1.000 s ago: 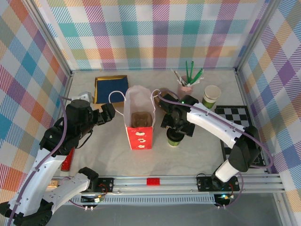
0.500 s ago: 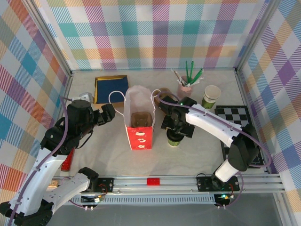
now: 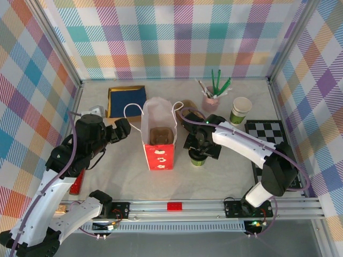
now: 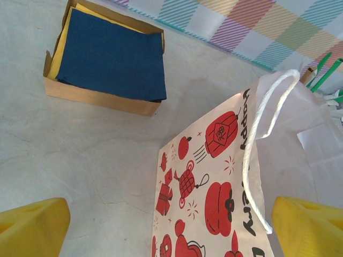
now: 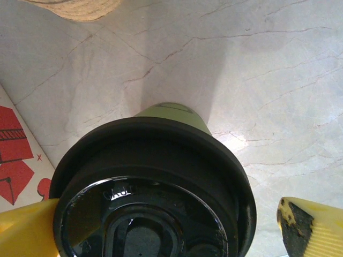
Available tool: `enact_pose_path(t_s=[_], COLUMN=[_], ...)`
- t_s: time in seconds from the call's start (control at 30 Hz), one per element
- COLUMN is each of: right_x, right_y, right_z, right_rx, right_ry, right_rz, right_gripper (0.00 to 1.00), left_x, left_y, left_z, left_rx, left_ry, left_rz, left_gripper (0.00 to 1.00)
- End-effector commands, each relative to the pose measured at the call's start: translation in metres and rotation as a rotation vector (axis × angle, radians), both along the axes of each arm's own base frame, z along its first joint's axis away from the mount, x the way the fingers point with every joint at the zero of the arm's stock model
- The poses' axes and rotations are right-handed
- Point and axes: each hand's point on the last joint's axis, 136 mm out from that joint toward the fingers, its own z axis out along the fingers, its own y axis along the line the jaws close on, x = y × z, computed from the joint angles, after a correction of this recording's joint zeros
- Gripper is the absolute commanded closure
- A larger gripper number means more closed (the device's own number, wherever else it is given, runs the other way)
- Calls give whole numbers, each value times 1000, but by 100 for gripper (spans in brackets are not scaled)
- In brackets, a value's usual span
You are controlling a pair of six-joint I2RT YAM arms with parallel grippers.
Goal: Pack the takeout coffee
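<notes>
The takeout coffee (image 5: 161, 160), an olive-green cup with a black lid, stands on the table just right of the red bag (image 3: 159, 145). In the top view only its lower body (image 3: 198, 159) shows under the arm. My right gripper (image 5: 166, 230) is open and straddles the lid. Its left finger (image 5: 24, 230) is close against the lid and its right finger (image 5: 313, 227) stands apart. The gripper (image 3: 202, 145) sits directly over the cup. My left gripper (image 3: 123, 130) is open left of the bag (image 4: 214, 187), its yellow fingers (image 4: 32, 227) empty.
A cardboard box of blue napkins (image 3: 126, 100) lies at the back left. At the back right stand a pink holder of green sticks (image 3: 211, 99) and a lidless cup stack (image 3: 240, 110). A checkered board (image 3: 270, 136) lies right. A woven round thing (image 5: 75, 8) sits behind the cup.
My right gripper has lowered slightly over the cup. The left arm, the bag and the cup have stayed put.
</notes>
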Motion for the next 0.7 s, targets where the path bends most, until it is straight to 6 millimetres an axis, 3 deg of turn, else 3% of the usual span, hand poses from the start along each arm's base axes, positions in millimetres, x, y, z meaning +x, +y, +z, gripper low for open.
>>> enact_pose_path(t_s=[0.0,0.43,0.67], right_x=[-2,-2,2], right_y=[-3,-1,0], right_z=[-1,-17,-9], right_rx=[-20,-16,-6], right_ry=[5,16,-10], right_rz=[-1,-6,2], right_gripper=[1,1,1], left_x=[-6,-6,-7], left_y=[5,5,4], left_z=[5,8,5], left_rx=[-31,-26,-35], left_ry=[-21,-21,-13], left_rz=[17,16,15], left_gripper=[4,4,4])
